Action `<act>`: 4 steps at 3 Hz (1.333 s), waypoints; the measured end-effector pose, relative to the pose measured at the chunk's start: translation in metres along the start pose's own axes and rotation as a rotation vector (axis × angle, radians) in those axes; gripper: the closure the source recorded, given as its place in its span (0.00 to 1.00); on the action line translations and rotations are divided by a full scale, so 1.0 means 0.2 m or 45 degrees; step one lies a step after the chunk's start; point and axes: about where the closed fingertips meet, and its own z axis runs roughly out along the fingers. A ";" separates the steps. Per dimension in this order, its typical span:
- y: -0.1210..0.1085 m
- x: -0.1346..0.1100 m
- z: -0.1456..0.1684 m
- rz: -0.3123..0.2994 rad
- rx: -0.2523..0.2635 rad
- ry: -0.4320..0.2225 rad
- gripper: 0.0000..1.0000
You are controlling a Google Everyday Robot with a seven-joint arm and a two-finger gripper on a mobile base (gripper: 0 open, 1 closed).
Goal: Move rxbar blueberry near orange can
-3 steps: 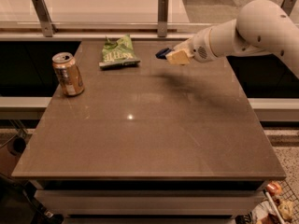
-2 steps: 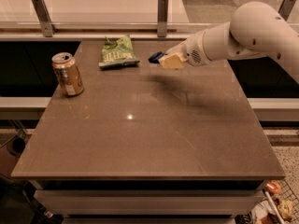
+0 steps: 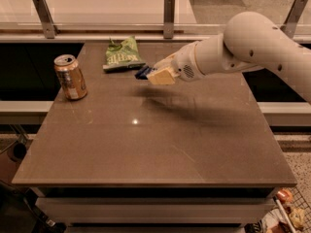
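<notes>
The orange can (image 3: 71,76) stands upright near the left edge of the brown table (image 3: 146,144). My gripper (image 3: 154,74) hangs above the table's back middle, right of the can and just in front of the green chip bag. It is shut on the rxbar blueberry (image 3: 142,72), whose dark blue end sticks out to the left of the fingers. The bar is held off the table surface, well apart from the can.
A green chip bag (image 3: 121,54) lies flat at the back of the table, just behind the gripper. A glass rail with metal posts (image 3: 168,9) runs behind the table. My white arm (image 3: 252,47) reaches in from the right.
My gripper has carried the blue bar leftward and slightly forward, closer to the chip bag and the can. The can and bag have not moved.
</notes>
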 end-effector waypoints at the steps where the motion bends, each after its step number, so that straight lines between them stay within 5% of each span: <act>1: 0.13 -0.05 0.10 -0.028 -0.105 -0.022 1.00; 3: 0.30 -0.18 0.33 -0.064 -0.290 -0.094 1.00; 4: 0.30 -0.17 0.34 -0.060 -0.294 -0.097 1.00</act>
